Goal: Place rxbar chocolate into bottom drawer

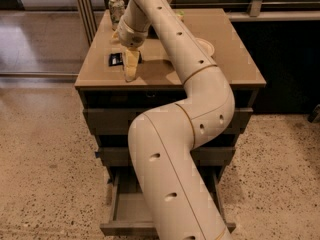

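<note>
The rxbar chocolate (115, 59) is a small flat black wrapper with faint pale lettering, lying on the bench (97, 71) at upper left of the frame. Its middle is hidden behind the gripper (130, 77), which points down just beside it. The gripper is spread; whether it is starting to close cannot be told. The bottom drawer (131, 208) stands pulled out at lower centre, largely covered by the arm (190, 109).

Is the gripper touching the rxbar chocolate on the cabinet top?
Cannot tell. In the camera view the gripper overlaps the middle of the rxbar chocolate, hiding any contact or gap.
</note>
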Tool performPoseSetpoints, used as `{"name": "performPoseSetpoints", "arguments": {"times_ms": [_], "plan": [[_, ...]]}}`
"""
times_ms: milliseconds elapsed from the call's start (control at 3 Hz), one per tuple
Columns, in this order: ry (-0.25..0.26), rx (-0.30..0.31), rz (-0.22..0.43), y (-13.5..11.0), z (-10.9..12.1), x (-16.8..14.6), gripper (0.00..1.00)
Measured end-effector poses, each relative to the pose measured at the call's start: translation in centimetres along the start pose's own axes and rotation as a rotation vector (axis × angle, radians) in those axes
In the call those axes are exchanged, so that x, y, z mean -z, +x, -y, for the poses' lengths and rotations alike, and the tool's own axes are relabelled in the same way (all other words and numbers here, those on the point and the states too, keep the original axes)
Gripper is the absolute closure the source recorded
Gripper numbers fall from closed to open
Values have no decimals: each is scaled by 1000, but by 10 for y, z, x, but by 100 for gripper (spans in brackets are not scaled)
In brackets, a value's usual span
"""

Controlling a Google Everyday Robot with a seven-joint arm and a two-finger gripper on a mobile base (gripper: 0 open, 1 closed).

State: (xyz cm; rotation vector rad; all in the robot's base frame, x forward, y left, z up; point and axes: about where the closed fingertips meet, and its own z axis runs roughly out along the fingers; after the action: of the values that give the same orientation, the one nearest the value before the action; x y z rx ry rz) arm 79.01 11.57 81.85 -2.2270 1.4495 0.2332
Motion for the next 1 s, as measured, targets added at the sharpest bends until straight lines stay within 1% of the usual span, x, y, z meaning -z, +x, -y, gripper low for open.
{"name": "performPoseSetpoints", "arguments": {"times_ms": [667, 1000], "plan": [[0, 0, 0, 0, 0, 0, 65], [0, 0, 0, 0, 0, 0, 65]]}}
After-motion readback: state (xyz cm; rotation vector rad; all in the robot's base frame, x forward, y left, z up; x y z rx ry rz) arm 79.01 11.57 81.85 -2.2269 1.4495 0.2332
